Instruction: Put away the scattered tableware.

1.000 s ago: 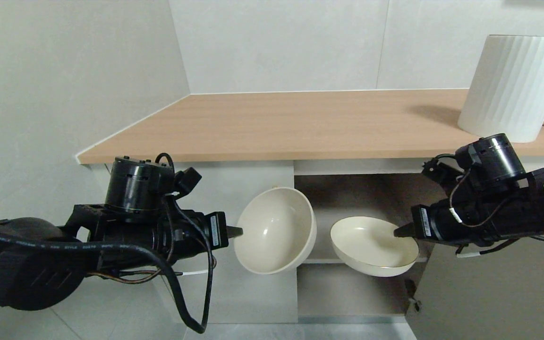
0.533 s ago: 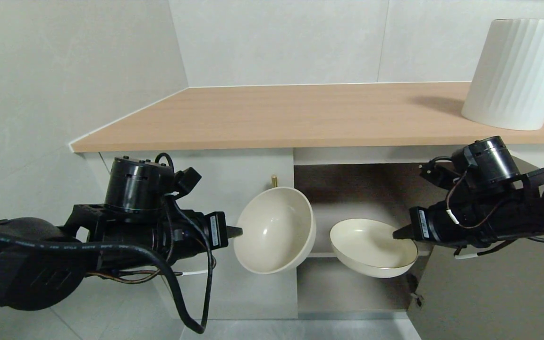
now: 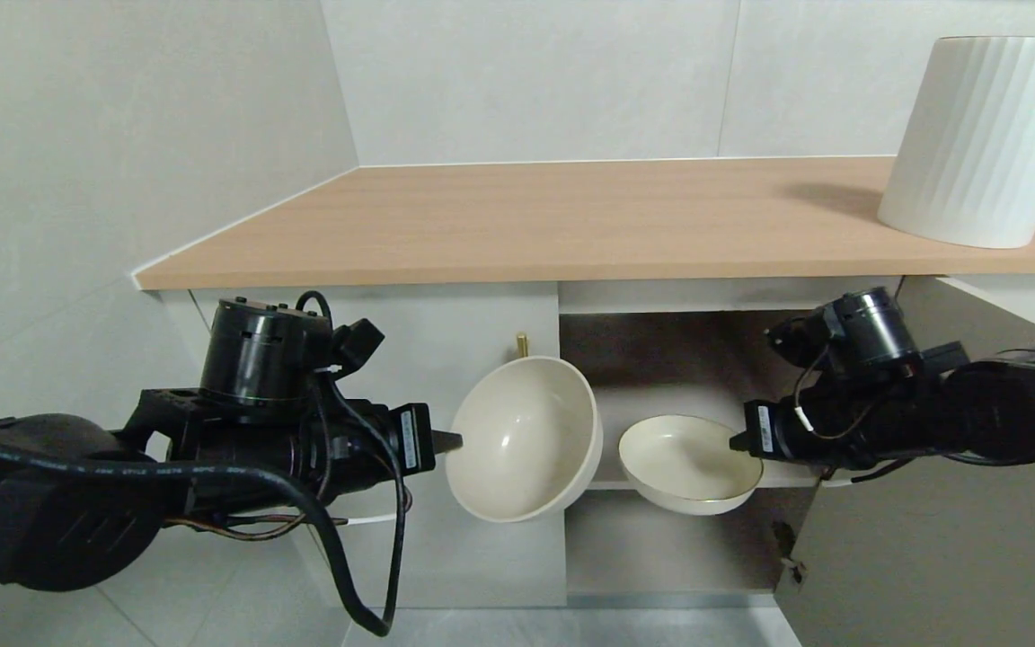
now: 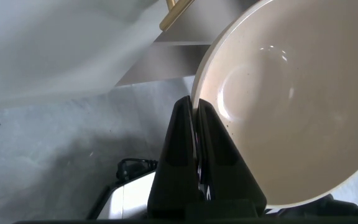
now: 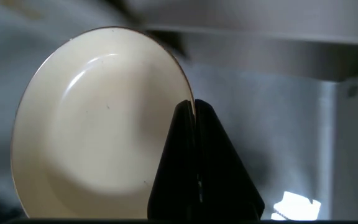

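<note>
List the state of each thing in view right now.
deep bowl: gripped by rim, tipped on edge
shallow bowl: gripped by rim, opening upward
left claw: shut on deep bowl
right claw: shut on shallow bowl
left cabinet door: shut
right cabinet door: open
ribbed container: upright on countertop

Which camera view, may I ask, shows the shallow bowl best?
The head view: the shallow bowl shows nearly whole, rim pinched by the right gripper. In the right wrist view fingers hide part; the left wrist view faces the deeper bowl.
</note>
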Available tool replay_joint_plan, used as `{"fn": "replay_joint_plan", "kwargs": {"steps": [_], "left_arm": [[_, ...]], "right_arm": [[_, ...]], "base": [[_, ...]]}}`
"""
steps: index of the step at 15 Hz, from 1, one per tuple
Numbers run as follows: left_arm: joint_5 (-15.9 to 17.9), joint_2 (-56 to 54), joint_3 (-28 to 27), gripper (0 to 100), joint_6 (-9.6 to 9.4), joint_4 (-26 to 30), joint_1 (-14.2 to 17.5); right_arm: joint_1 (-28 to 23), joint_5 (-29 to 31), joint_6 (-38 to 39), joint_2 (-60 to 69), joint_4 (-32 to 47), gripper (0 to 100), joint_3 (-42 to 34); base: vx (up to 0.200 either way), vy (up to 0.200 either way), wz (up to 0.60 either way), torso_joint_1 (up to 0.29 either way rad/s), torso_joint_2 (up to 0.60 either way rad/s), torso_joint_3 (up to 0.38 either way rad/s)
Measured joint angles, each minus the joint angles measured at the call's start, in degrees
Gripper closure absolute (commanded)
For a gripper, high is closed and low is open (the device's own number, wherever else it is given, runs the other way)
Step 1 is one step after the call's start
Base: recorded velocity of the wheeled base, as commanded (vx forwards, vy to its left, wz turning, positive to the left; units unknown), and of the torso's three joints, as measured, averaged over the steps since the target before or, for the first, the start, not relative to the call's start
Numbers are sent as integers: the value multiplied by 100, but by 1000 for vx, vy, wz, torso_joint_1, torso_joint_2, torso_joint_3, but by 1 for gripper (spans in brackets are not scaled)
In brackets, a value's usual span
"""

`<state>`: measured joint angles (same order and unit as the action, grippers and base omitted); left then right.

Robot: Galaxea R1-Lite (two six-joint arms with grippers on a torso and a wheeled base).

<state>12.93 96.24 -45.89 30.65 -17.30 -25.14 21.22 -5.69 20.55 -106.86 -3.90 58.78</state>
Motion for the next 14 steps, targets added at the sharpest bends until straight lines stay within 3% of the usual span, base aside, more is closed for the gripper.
{"fn": "replay_joint_plan", "kwargs": {"steps": [9,14], "left_arm": [[-7,-2,0,100,0,0,-27],[-11,1,0,100,0,0,-52]], "right_arm": [[40,1250,202,-2302,-2587,100,100],[-23,1863,230,-3060,-2850,100,756]], "base": [[0,0,0,0,0,0],[0,0,0,0,0,0]]}}
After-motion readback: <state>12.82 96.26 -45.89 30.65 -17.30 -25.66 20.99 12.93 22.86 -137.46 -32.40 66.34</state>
